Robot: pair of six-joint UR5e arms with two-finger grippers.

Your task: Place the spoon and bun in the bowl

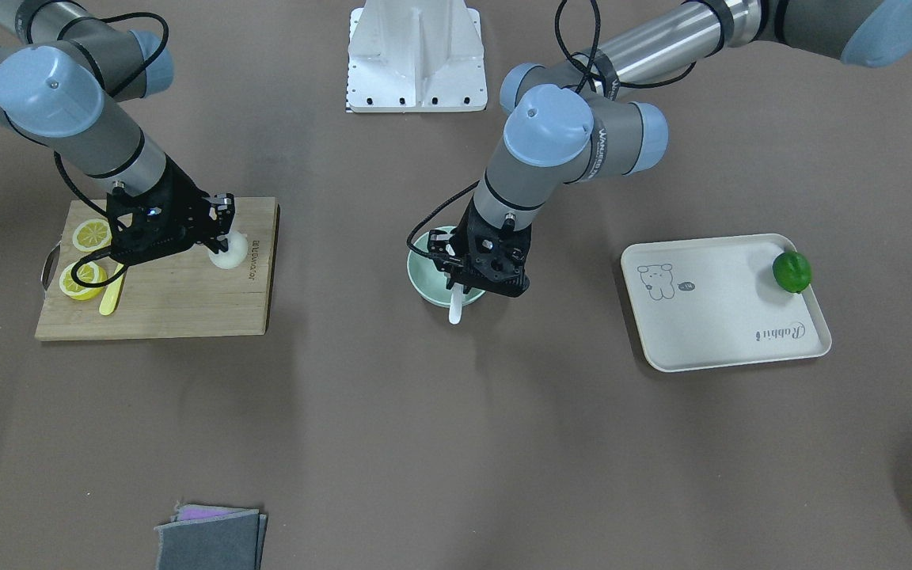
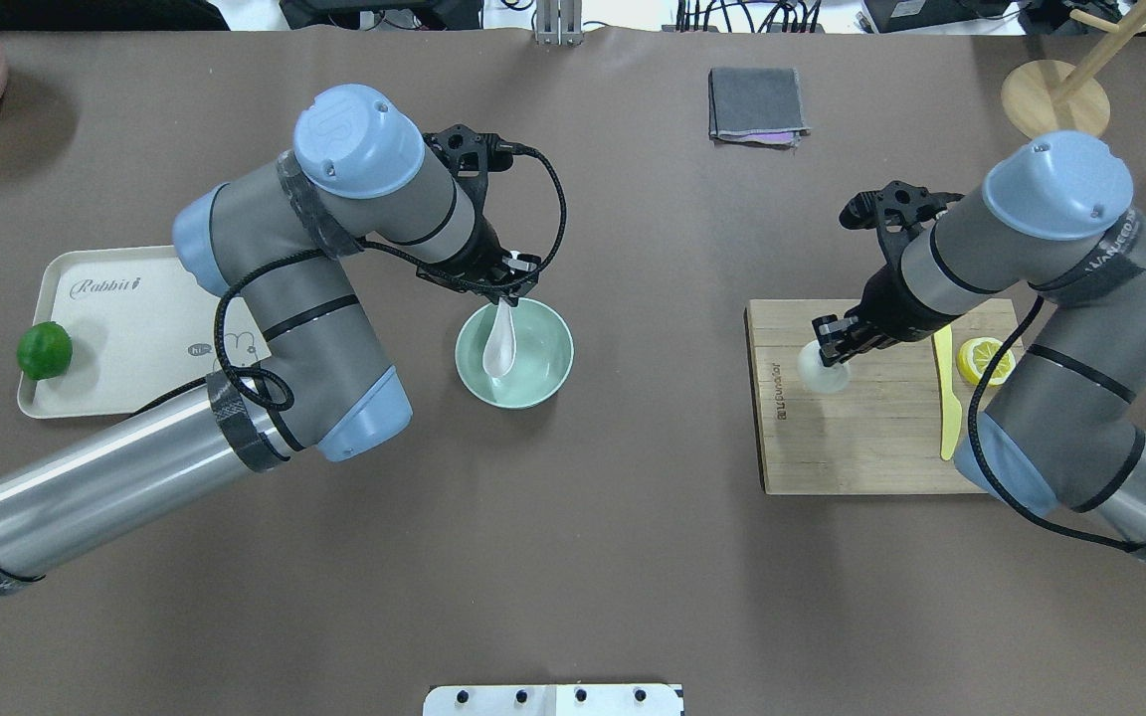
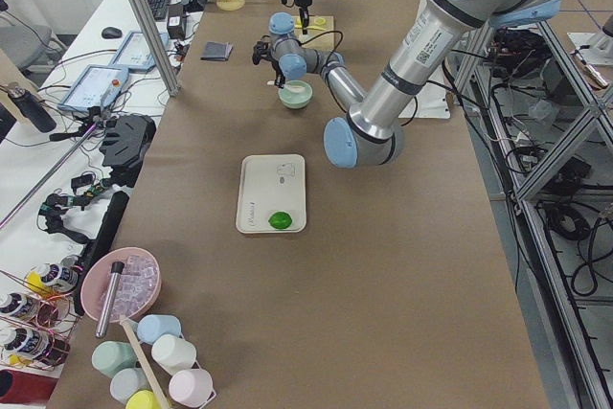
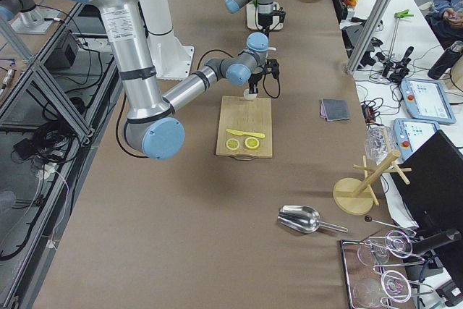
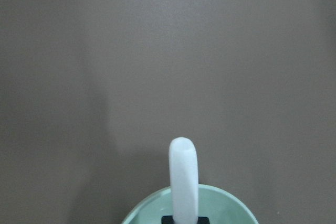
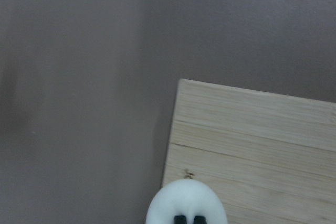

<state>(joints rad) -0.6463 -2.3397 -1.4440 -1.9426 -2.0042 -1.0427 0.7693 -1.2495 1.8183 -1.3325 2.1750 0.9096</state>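
- Left gripper (image 2: 505,296): held over the far rim of the bowl (image 2: 545,350), its jaws opening around the handle of the spoon (image 2: 499,343).
- Spoon: white, tilted, with the scoop lowered inside the bowl and the handle end projecting past the rim.
- Bowl: pale mint-green, set on the brown table between the tray (image 2: 125,298) and the cutting board (image 2: 861,438).
- Right gripper (image 2: 829,350): holding the bun (image 2: 825,376) up above the board, fingertips (image 6: 180,219) pinched close together on its top.
- Bun: white, lifted above the board's edge nearest the bowl.
- Board holds lemon slices (image 1: 92,235) and a yellow plastic knife (image 2: 946,398).
- Tray: beige, with a lime (image 2: 44,350) on one end.
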